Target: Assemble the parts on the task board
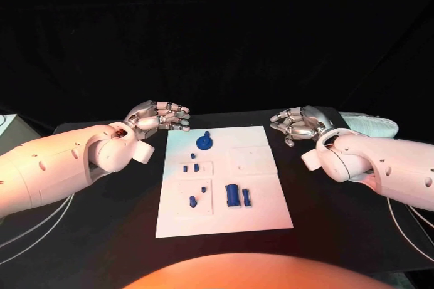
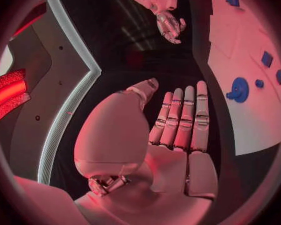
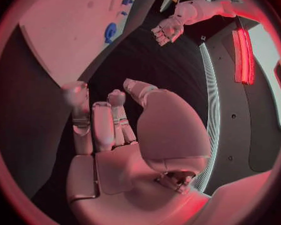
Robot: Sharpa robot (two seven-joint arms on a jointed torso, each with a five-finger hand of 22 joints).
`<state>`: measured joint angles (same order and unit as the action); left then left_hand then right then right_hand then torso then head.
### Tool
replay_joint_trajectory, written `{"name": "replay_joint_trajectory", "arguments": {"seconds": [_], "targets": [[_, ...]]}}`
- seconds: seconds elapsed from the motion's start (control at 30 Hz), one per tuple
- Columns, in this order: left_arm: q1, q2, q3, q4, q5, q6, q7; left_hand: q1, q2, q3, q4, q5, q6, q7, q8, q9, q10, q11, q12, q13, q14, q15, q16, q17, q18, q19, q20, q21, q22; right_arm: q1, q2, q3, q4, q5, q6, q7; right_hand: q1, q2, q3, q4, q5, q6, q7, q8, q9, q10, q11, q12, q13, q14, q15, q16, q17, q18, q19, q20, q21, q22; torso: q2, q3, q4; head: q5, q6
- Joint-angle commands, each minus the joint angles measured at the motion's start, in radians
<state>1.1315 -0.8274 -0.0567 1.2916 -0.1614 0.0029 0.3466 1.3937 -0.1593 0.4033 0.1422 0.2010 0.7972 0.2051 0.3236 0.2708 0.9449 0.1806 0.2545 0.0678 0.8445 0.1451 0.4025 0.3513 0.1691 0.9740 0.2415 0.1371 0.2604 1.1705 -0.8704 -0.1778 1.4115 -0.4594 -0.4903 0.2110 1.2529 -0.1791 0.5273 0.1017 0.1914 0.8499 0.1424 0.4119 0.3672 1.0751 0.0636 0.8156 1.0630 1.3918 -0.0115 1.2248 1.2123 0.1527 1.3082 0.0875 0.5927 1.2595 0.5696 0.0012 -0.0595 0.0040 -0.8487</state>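
Task board (image 1: 258, 214), a white plate, is lying mid-table (image 1: 335, 207) carrying blue parts: a round piece (image 1: 205, 140) near its far edge, small pegs (image 1: 190, 167) and two upright blocks (image 1: 238, 195) toward the near end. Left hand (image 1: 160, 118) and right hand (image 1: 296, 124) are hovering off the far corners, fingers loosely spread and grasping nothing, seemingly keeping the plate unobstructed.

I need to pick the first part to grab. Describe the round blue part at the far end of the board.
The round blue part is a disc with a small knob or stub sticking out at its far side. It looks like matte plastic. It lies on the white board at its far end, toward the left hand. Neither hand touches it; no other part touches it.
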Motion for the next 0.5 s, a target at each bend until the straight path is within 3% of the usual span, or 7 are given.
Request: {"name": "replay_joint_trajectory", "arguments": {"seconds": [0.03, 0.2, 0.27, 0.33, 0.37, 0.4, 0.5], "targets": [[-0.003, 0.019, 0.001, -0.025, 0.079, -0.086, 0.102, 0.007, -0.001, 0.011, -0.001, -0.002, 0.002, 0.012, 0.007, -0.001, 0.001, -0.004, -0.009, -0.002, -0.020, 0.003, -0.019, -0.013, 0.006, -0.020, 0.006, -0.014, -0.007, 0.003, 0.023, 0.003, -0.050, 0.132, 0.052, 0.137, -0.009, 0.002, 0.028, -0.003, -0.014, -0.041, 0.021, -0.012, -0.003, -0.118, 0.016, -0.148, -0.119, -0.165, 0.019, -0.291, -0.228, 0.027, -0.108, 0.018, -0.289, -0.106, -0.012, -0.0025, 0.0011, 0.007, 0.035], [-0.009, 0.046, 0.001, -0.069, 0.102, -0.129, 0.148, -0.005, -0.004, 0.025, 0.005, -0.021, -0.003, -0.003, -0.024, -0.020, 0.001, 0.000, -0.077, -0.004, -0.040, 0.015, -0.092, -0.048, 0.007, -0.071, 0.029, -0.061, -0.039, 0.004, 0.066, 0.007, -0.119, 0.142, 0.081, 0.167, -0.017, -0.008, 0.065, -0.011, -0.045, -0.089, 0.057, -0.021, -0.020, -0.165, 0.065, -0.400, -0.446, -0.315, 0.071, -0.681, -0.426, 0.027, -0.199, 0.072, -0.517, -0.372, -0.024, -0.0003, 0.0021, 0.019, 0.066], [-0.012, 0.052, 0.001, -0.080, 0.112, -0.141, 0.155, -0.008, -0.006, 0.022, 0.007, -0.032, -0.006, -0.004, -0.034, -0.027, -0.001, 0.000, -0.099, -0.004, -0.044, 0.016, -0.114, -0.059, 0.008, -0.087, 0.035, -0.071, -0.050, 0.005, 0.075, 0.008, -0.132, 0.152, 0.088, 0.176, -0.019, -0.013, 0.076, -0.014, -0.059, -0.084, 0.074, -0.038, -0.035, -0.156, 0.090, -0.484, -0.581, -0.405, 0.108, -0.805, -0.509, 0.024, -0.306, 0.107, -0.525, -0.498, -0.026, 0.0012, 0.0020, 0.021, 0.073], [-0.015, 0.057, 0.001, -0.089, 0.119, -0.151, 0.160, -0.012, -0.005, 0.015, 0.008, -0.055, -0.010, -0.003, -0.047, -0.038, -0.005, 0.000, -0.128, -0.004, -0.050, 0.023, -0.148, -0.075, 0.006, -0.120, 0.043, -0.075, -0.071, 0.005, 0.084, 0.009, -0.143, 0.164, 0.094, 0.185, -0.015, -0.012, 0.070, -0.022, -0.062, -0.076, 0.076, -0.057, -0.051, -0.128, 0.092, -0.522, -0.692, -0.409, 0.118, -0.866, -0.577, 0.030, -0.318, 0.125, -0.533, -0.617, -0.026, 0.0030, 0.0015, 0.024, 0.083], [-0.012, 0.051, 0.000, -0.081, 0.071, -0.100, 0.095, -0.421, 0.159, -0.403, -0.142, -0.201, -0.797, -0.205, -0.324, -0.271, -0.945, -0.181, -0.254, -0.068, -0.845, -0.145, -0.402, -0.351, -0.169, -0.974, -0.242, -0.137, -0.260, 0.004, 0.078, 0.008, -0.133, 0.111, 0.049, 0.120, -0.384, 0.179, -0.527, -0.102, -0.191, -0.850, -0.142, -0.412, -0.367, -1.075, -0.064, -0.816, -1.063, -1.392, 0.012, -1.225, -1.212, -0.153, -0.604, -0.088, -0.593, -1.260, -0.021, -0.0007, 0.0015, 0.020, 0.068], [-0.012, 0.051, 0.001, -0.080, 0.072, -0.102, 0.095, -0.439, 0.159, -0.403, -0.142, -0.201, -0.797, -0.205, -0.324, -0.271, -0.945, -0.181, -0.254, -0.068, -0.845, -0.145, -0.402, -0.351, -0.169, -0.974, -0.242, -0.137, -0.260, 0.003, 0.078, 0.009, -0.131, 0.114, 0.046, 0.121, -0.396, 0.179, -0.527, -0.102, -0.191, -0.850, -0.142, -0.412, -0.367, -1.075, -0.064, -0.816, -1.063, -1.392, 0.012, -1.225, -1.212, -0.153, -1.308, -0.088, -0.593, -1.260, -0.021, -0.0007, 0.0019, 0.019, 0.070], [-0.014, 0.051, 0.002, -0.070, 0.074, -0.120, 0.097, -0.538, 0.159, -0.403, -0.142, -0.201, -0.797, -0.205, -0.324, -0.271, -0.945, -0.181, -0.254, -0.068, -0.845, -0.145, -0.402, -0.351, -0.169, -0.974, -0.242, -0.137, -0.260, -0.003, 0.079, 0.018, -0.116, 0.132, 0.029, 0.131, -0.483, 0.179, -0.527, -0.102, -0.191, -0.850, -0.142, -0.412, -0.367, -1.075, -0.064, -0.816, -1.063, -1.392, 0.012, -1.225, -1.212, -0.153, -1.308, -0.088, -0.593, -1.260, -0.021, -0.0007, 0.0048, 0.018, 0.079]]}}
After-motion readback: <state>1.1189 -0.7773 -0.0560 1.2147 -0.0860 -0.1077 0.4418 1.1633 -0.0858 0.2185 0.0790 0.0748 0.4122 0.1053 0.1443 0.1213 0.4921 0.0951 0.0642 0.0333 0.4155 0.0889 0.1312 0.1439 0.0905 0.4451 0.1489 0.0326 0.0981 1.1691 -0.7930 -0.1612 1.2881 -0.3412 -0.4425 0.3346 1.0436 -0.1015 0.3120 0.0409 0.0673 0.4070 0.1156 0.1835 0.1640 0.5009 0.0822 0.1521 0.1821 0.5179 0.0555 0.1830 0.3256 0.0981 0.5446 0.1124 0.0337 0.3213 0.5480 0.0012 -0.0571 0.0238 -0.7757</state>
